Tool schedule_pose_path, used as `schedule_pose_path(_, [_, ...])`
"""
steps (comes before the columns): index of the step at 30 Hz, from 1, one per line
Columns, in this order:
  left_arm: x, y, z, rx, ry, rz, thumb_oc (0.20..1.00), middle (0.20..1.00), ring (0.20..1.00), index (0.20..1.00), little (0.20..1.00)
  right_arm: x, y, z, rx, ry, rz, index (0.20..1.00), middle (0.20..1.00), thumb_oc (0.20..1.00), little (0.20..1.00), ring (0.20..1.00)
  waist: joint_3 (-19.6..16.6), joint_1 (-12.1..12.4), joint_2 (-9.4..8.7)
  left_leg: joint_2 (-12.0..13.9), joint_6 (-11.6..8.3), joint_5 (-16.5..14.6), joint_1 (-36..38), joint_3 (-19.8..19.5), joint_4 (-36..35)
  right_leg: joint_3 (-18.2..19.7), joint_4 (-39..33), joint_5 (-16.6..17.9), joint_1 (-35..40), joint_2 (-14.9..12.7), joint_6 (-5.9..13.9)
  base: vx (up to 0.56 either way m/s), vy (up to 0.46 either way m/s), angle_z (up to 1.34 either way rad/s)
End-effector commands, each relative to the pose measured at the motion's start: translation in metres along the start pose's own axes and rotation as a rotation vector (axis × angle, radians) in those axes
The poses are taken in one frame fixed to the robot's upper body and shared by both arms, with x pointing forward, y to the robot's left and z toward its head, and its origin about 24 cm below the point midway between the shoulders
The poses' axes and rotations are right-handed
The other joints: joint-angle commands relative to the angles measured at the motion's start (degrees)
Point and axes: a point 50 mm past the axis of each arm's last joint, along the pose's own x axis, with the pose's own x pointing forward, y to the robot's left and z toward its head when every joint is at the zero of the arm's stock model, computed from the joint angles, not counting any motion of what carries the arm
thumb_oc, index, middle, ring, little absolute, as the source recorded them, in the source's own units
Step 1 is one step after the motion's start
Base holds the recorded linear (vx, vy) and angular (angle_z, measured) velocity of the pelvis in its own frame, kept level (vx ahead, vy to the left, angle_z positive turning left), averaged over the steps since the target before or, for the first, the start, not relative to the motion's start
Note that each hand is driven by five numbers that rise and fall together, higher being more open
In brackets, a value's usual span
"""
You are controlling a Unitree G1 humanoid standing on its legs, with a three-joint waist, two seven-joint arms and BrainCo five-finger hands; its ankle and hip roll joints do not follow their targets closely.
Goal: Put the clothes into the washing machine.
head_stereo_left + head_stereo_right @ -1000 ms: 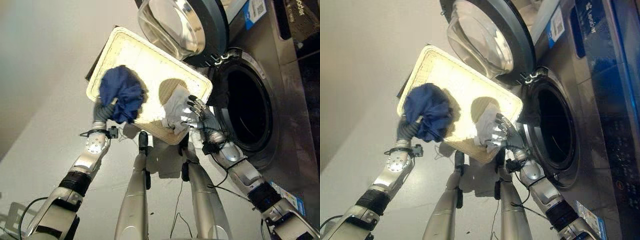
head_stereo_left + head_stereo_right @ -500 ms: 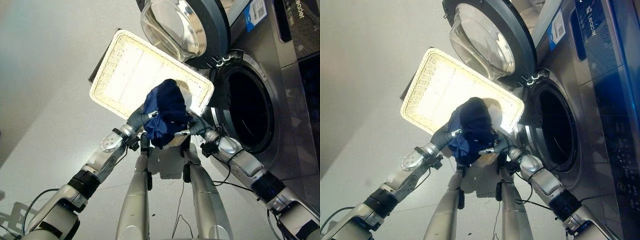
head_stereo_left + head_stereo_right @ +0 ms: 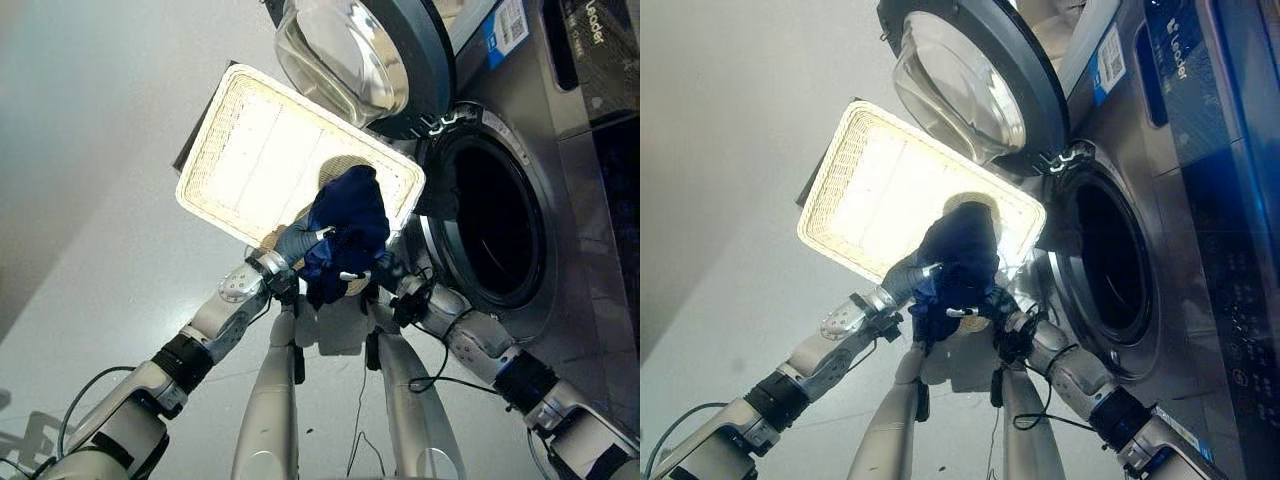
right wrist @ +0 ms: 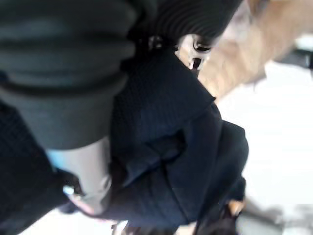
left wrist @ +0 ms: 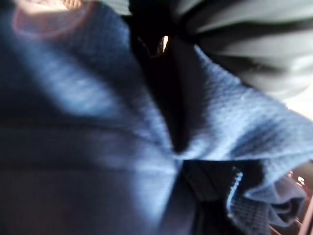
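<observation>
A dark blue garment [image 3: 350, 215] hangs bunched over the near right corner of a cream woven basket [image 3: 240, 150], just left of the washing machine's open drum [image 3: 490, 225]. My left hand [image 3: 298, 240] is shut on it from the left. It covers most of the left wrist view as blue garment [image 5: 98, 122]. My right hand [image 3: 388, 272] presses in under the bundle from the right, between the basket and the drum. In the right wrist view the blue garment [image 4: 186, 147] wraps close around that hand. The white cloth seen earlier is hidden.
The washer's round glass door [image 3: 345, 50] stands swung open above the basket's far right corner. The steel front of the machine [image 3: 590, 250] runs down the right side. The basket lies on pale floor [image 3: 90, 200], with open room to its left.
My left hand has carried the blue garment from the basket's left side across to its right corner by the drum. My right hand has dropped under the bundle, and the white cloth is now covered.
</observation>
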Motion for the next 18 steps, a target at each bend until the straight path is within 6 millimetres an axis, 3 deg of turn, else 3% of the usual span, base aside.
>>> schedule_pose_path(1, [0.008, -0.016, 0.013, 0.056, -0.096, -0.040, 0.200, 0.200, 0.200, 0.200, 0.200, 0.003, 0.027, 0.003, 0.184, -0.058, 0.160, 1.000, 1.000, 1.000, 1.000, 1.000, -1.16, -1.07, 1.00, -4.80, 2.39, -2.82, -0.63, 4.34, 1.17, -2.24, -0.03, -2.04, 1.43, 1.72, 3.50, 0.00, -0.005, -0.05])
schedule_pose_path(4, [0.006, -0.017, 0.009, 0.102, -0.072, -0.042, 0.200, 0.200, 0.200, 0.200, 0.200, 0.001, 0.030, 0.000, 0.305, -0.077, 0.172, 1.000, 1.000, 1.000, 1.000, 1.000, -1.16, -1.03, 0.96, -4.86, 2.39, -2.79, -0.66, 4.40, 1.10, -2.20, -0.32, -1.85, 1.40, 1.67, 3.51, 0.00, -0.004, -0.07])
schedule_pose_path(5, [0.004, -0.017, 0.007, 0.111, -0.062, -0.049, 0.200, 0.200, 0.200, 0.200, 0.200, 0.000, 0.029, -0.002, 0.332, -0.088, 0.169, 0.743, 0.743, 0.743, 0.743, 0.743, -1.16, -1.06, 0.98, -4.90, 2.42, -2.80, -0.57, 4.43, 1.07, -2.20, -0.49, -1.72, 1.50, 1.65, 3.52, 0.00, -0.001, -0.07])
schedule_pose_path(7, [0.004, -0.019, 0.005, 0.119, -0.054, -0.059, 0.200, 0.200, 0.200, 0.200, 0.200, 0.000, 0.028, -0.002, 0.351, -0.101, 0.162, 0.435, 0.435, 0.435, 0.435, 0.435, -1.16, -1.03, 1.01, -4.95, 2.43, -2.79, -0.69, 4.44, 1.12, -2.23, -0.62, -1.61, 1.47, 1.58, 3.55, -0.01, 0.002, -0.04])
schedule_pose_path(8, [0.003, -0.019, 0.004, 0.122, -0.047, -0.062, 0.200, 0.200, 0.200, 0.200, 0.200, 0.000, 0.028, -0.002, 0.372, -0.112, 0.157, 0.216, 0.216, 0.216, 0.216, 0.216, -1.16, -1.02, 1.05, -4.96, 2.44, -2.78, -0.71, 4.44, 1.11, -2.23, -0.71, -1.51, 1.43, 1.53, 3.56, -0.01, 0.002, -0.04])
schedule_pose_path(12, [0.001, -0.021, -0.002, 0.160, -0.023, -0.042, 0.209, 0.209, 0.209, 0.209, 0.209, -0.001, 0.022, 0.000, 0.485, -0.197, 0.085, 0.200, 0.200, 0.200, 0.200, 0.200, -1.16, -1.11, 1.32, -5.05, 2.45, -2.61, -0.80, 4.52, 0.88, -2.13, -0.97, -1.19, 1.23, 1.54, 3.57, 0.00, 0.002, -0.01])
schedule_pose_path(13, [-0.001, -0.020, -0.004, 0.174, -0.013, -0.024, 0.363, 0.363, 0.363, 0.363, 0.363, -0.002, 0.018, 0.001, 0.528, -0.241, 0.048, 0.200, 0.200, 0.200, 0.200, 0.200, -1.16, -1.12, 1.41, -5.10, 2.49, -2.58, -0.80, 4.49, 0.80, -2.09, -1.02, -1.14, 1.21, 1.55, 3.59, 0.00, 0.000, 0.00])
schedule_pose_path(14, [-0.001, -0.020, -0.006, 0.187, -0.007, -0.016, 0.423, 0.423, 0.423, 0.423, 0.423, -0.003, 0.016, 0.001, 0.545, -0.262, 0.030, 0.200, 0.200, 0.200, 0.200, 0.200, -1.16, -1.14, 1.44, -5.11, 2.51, -2.57, -0.79, 4.49, 0.76, -2.06, -1.06, -1.12, 1.20, 1.55, 3.60, 0.00, 0.000, 0.00])
schedule_pose_path(15, [-0.003, -0.018, -0.009, 0.228, 0.010, 0.007, 0.570, 0.570, 0.570, 0.570, 0.570, -0.005, 0.011, 0.002, 0.586, -0.326, -0.028, 0.200, 0.200, 0.200, 0.200, 0.200, -1.16, -1.25, 1.50, -5.10, 2.51, -2.58, -0.78, 4.58, 0.64, -1.97, -1.14, -1.06, 1.13, 1.56, 3.64, 0.00, 0.000, 0.00])
schedule_pose_path(16, [-0.004, -0.017, -0.012, 0.262, 0.033, 0.034, 1.000, 1.000, 1.000, 1.000, 1.000, -0.008, 0.005, 0.004, 0.626, -0.405, -0.093, 0.200, 0.200, 0.200, 0.200, 0.200, -1.16, -1.42, 1.58, -5.10, 2.55, -2.53, -0.70, 4.69, 0.47, -1.81, -1.21, -0.95, 1.08, 1.62, 3.65, 0.00, 0.000, 0.00])
schedule_pose_path(18, [-0.007, -0.016, -0.017, 0.289, 0.060, 0.046, 1.000, 1.000, 1.000, 1.000, 1.000, -0.011, 0.000, 0.003, 0.660, -0.463, -0.156, 0.200, 0.200, 0.200, 0.200, 0.200, -1.16, -1.58, 1.73, -5.07, 2.56, -2.55, -0.63, 4.82, 0.39, -1.52, -1.20, -0.98, 1.07, 1.67, 3.68, 0.00, 0.018, -0.01])
